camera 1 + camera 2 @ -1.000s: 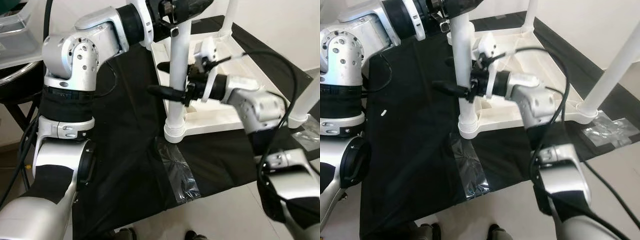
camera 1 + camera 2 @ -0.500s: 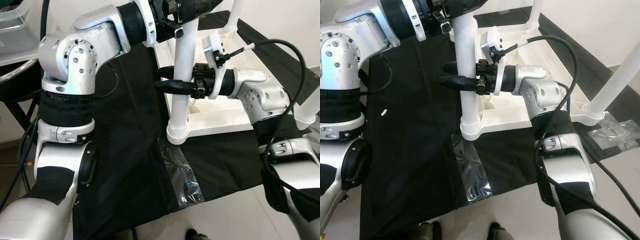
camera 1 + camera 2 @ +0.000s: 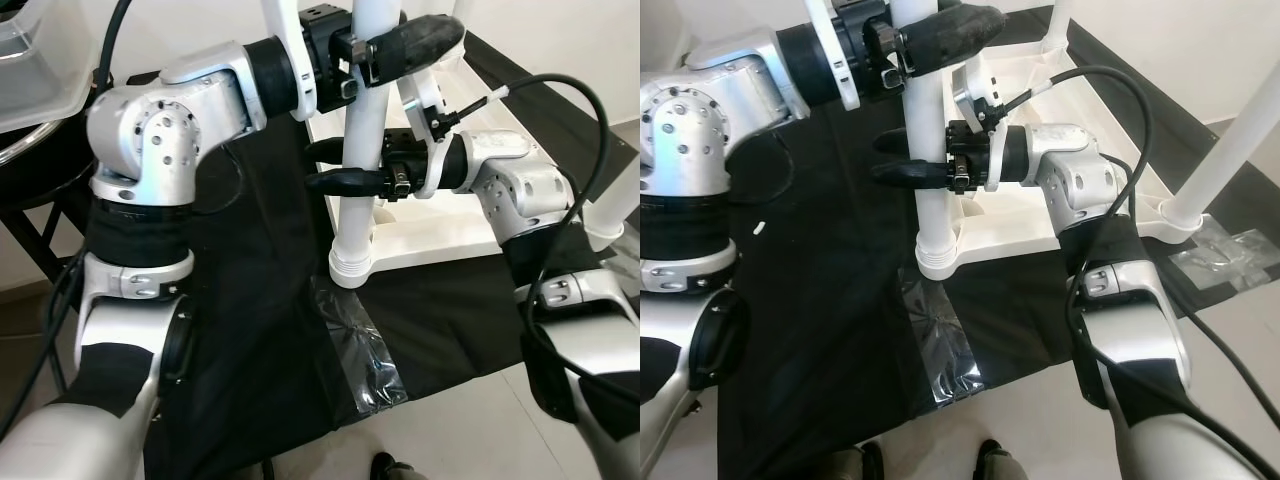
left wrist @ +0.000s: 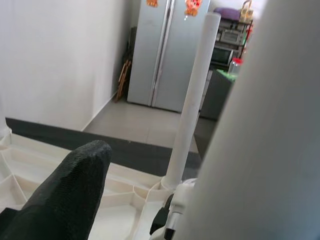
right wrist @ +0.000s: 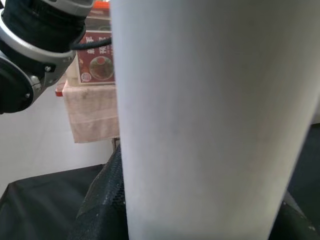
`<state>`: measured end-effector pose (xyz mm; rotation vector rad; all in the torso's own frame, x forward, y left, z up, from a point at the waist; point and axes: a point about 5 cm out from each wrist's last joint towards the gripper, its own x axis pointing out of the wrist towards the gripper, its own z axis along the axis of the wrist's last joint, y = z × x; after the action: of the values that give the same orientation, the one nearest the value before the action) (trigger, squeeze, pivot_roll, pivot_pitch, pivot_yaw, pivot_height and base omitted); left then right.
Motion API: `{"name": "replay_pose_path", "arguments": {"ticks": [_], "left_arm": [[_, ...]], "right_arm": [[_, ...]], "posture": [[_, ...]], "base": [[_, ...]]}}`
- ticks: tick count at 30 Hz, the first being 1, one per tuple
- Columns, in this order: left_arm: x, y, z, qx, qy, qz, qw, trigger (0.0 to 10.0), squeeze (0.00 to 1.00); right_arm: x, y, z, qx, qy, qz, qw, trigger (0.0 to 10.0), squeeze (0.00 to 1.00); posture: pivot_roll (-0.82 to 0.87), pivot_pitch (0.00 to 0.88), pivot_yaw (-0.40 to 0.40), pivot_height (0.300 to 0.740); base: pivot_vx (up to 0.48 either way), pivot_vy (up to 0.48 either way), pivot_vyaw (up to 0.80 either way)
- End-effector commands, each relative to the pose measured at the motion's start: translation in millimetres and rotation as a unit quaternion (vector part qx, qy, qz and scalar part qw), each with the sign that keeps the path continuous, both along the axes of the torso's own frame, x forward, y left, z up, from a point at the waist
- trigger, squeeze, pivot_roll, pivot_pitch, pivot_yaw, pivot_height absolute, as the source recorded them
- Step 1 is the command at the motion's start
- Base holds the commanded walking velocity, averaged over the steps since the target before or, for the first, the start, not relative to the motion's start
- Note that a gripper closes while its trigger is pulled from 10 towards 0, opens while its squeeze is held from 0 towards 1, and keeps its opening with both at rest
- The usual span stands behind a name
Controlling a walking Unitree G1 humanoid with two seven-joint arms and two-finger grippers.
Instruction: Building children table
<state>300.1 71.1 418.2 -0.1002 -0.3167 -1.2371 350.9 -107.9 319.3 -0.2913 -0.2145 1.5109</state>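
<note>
The white leg (image 3: 362,150) stands up in the corner socket of the upside-down table top (image 3: 440,235) on the black cloth (image 3: 260,300). It should stay straight while it is turned in. The right claw (image 3: 345,168) squeezes it; the left claw (image 3: 400,40) is open around it.

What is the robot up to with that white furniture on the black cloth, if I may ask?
It is assembling a children's table. The white tabletop lies upside down on a black cloth. Both grippers are at one upright white leg standing in the tabletop's corner socket: the left gripper open around it high up, the right gripper shut on it lower down. Other legs already stand in other corners.
</note>
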Motion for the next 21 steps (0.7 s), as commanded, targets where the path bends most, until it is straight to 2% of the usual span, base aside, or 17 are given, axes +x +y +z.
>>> {"name": "replay_pose_path", "arguments": {"ticks": [1,2,3,4,5,7,8,9,10,11,13,14,15,16,17,21], "left_arm": [[-5.8,4.0,1.6,0.003,-0.005,-0.014,1.0,10.0,1.0],[-5.8,4.0,1.6,0.003,-0.005,-0.014,1.0,10.0,1.0],[-7.5,8.6,0.9,0.01,-0.005,-0.018,1.0,10.0,0.11],[-7.5,8.6,0.9,0.01,-0.005,-0.018,1.0,10.0,0.11],[-8.7,14.0,0.2,0.015,-0.008,-0.016,1.0,10.0,0.0],[-9.4,24.8,-1.4,0.018,-0.006,-0.01,1.0,10.0,0.0],[-9.4,24.8,-1.4,0.018,-0.006,-0.01,1.0,10.0,0.0],[-9.4,29.4,-2.6,0.019,-0.007,-0.002,1.0,10.0,0.0],[-9.4,29.4,-2.6,0.019,-0.007,-0.002,1.0,10.0,0.0],[-9.7,34.8,-4.9,0.017,-0.003,0.003,1.0,10.0,0.0],[-10.8,41.8,-8.3,0.021,0.005,0.01,1.0,10.0,0.0],[-10.8,43.4,-9.6,0.023,0.008,0.012,1.0,10.0,0.0],[-10.8,43.4,-9.6,0.023,0.008,0.012,1.0,10.0,0.0],[-9.6,44.2,-11.2,0.026,0.01,0.02,0.999,10.0,0.0],[-8.2,44.1,-13.0,0.027,0.014,0.027,0.999,10.0,0.0],[-5.7,42.4,-16.8,0.033,0.017,0.038,0.999,10.0,0.0]], "right_arm": [[-2.4,9.5,-12.8,-0.027,0.002,-0.001,1.0,0.0,0.0],[-2.4,9.5,-12.8,-0.027,0.002,-0.001,1.0,0.0,0.0],[-2.0,10.1,-16.9,-0.02,0.007,-0.031,0.999,0.0,0.0],[-2.0,10.1,-16.9,-0.02,0.007,-0.031,0.999,0.0,0.0],[-1.6,12.0,-23.9,-0.011,0.013,-0.074,0.997,0.0,0.0],[-1.7,18.2,-42.4,0.014,0.046,-0.177,0.983,0.0,0.0],[-1.7,18.2,-42.4,0.014,0.046,-0.177,0.983,0.0,0.0],[1.1,19.7,-51.2,0.033,0.049,-0.261,0.964,0.0,0.0],[1.1,19.7,-51.2,0.033,0.049,-0.261,0.964,0.0,0.0],[2.7,13.9,-66.1,0.059,0.048,-0.402,0.912,0.0,0.0],[-14.0,13.1,-93.2,0.072,0.053,-0.521,0.849,0.0,0.0],[-22.4,20.1,-100.7,0.073,0.064,-0.526,0.845,0.0,0.0],[-22.4,20.1,-100.7,0.073,0.064,-0.526,0.845,0.0,0.0],[-27.6,30.2,-102.0,0.078,0.069,-0.517,0.849,0.0,0.0],[-28.5,37.7,-100.4,0.088,0.075,-0.514,0.85,0.0,0.0],[-25.9,47.7,-93.7,0.106,0.079,-0.517,0.846,0.0,0.0]], "posture": [[0.07,0.249,0.018,0.74],[0.07,0.249,0.018,0.74],[0.07,0.25,0.017,0.74],[0.07,0.25,0.017,0.74],[0.07,0.255,0.015,0.74],[0.06,0.258,0.012,0.74],[0.06,0.258,0.012,0.74],[0.07,0.267,0.004,0.74],[0.07,0.267,0.004,0.74],[0.06,0.268,0.007,0.74],[0.05,0.272,0.01,0.74],[0.05,0.276,0.015,0.74],[0.05,0.276,0.015,0.74],[0.05,0.274,0.017,0.74],[0.06,0.271,0.017,0.74],[0.06,0.258,0.015,0.74]], "base": [[0.0,0.0,0.0],[0.0,0.0,0.0],[0.0,0.0,0.0],[0.0,0.0,0.0],[0.0,0.0,0.0],[0.0,0.0,0.0],[0.0,0.0,0.0],[0.0,0.0,0.0],[0.0,0.0,0.0],[0.0,0.0,0.0],[0.0,0.0,0.0],[0.0,0.0,0.0],[0.0,0.0,0.0],[0.0,0.0,0.0],[0.0,0.0,0.0],[0.0,0.0,0.0]]}}
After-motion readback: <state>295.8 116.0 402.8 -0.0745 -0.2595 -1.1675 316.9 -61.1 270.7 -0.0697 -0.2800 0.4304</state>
